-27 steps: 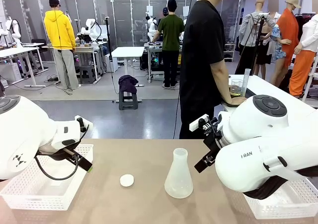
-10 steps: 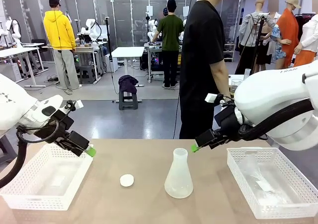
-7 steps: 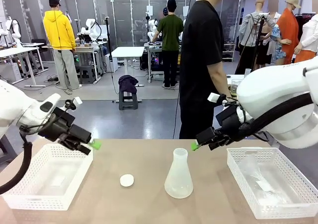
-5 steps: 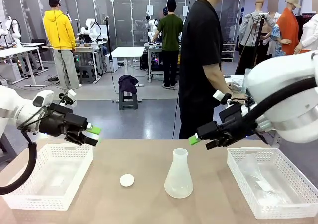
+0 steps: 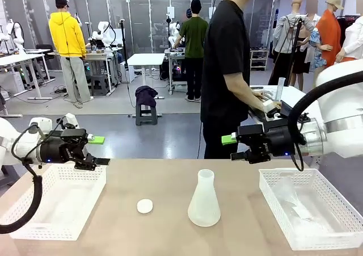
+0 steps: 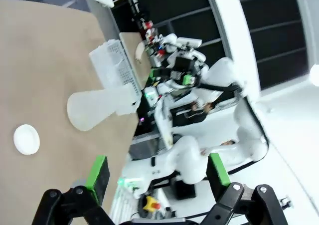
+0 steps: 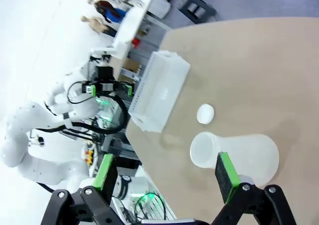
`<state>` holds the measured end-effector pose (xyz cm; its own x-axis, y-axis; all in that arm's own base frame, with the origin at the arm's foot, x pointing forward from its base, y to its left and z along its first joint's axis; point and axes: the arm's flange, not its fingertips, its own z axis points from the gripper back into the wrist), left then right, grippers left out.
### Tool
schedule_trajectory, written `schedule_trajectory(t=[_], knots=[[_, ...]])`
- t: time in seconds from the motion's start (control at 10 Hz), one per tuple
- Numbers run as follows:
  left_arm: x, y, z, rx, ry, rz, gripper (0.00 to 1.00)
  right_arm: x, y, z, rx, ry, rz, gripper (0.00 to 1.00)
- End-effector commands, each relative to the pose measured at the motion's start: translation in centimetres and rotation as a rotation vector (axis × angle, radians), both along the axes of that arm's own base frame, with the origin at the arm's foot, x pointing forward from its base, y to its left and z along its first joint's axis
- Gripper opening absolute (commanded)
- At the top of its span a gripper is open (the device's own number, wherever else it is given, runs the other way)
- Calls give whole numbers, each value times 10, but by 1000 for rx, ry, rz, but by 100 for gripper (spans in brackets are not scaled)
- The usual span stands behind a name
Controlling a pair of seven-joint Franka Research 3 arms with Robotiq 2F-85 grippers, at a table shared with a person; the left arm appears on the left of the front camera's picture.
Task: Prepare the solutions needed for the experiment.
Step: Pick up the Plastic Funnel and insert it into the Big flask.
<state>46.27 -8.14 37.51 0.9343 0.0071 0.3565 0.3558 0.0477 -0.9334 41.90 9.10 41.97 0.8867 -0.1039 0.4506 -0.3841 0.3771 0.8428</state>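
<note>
Nearest you on the table (image 5: 164, 233), one frosted flask (image 5: 203, 202) stood with one white cap (image 5: 145, 206) just to its left, between two white baskets: a left basket (image 5: 34, 231) and a right basket (image 5: 323, 242). Whether the flask held any of the solutions was too faint to tell. Farther off, your left claw (image 5: 99, 150) and right claw (image 5: 232, 147) hovered wide open, empty. Beyond, one person (image 5: 227, 68) worked at a side table. Preparation looked barely begun; next, you would likely need to steady the flask.
</note>
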Motion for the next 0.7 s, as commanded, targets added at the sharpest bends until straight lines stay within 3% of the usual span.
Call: schedule_trajectory(t=[0.0, 0.3, 0.5, 0.6], knots=[[-3, 14, 5, -83, 136, 92, 100, 3, -7, -21, 103, -32, 11, 100], [-20, 49, 1, -78, 245, 72, 100, -1, -27, -34, 175, -30, -15, 100], [-25, 60, 1, -54, 246, 22, 100, 0, -30, -34, 129, -37, -56, 100], [-26, 63, 1, -44, 250, -19, 100, -1, -33, -31, 158, -4, -17, 100]])
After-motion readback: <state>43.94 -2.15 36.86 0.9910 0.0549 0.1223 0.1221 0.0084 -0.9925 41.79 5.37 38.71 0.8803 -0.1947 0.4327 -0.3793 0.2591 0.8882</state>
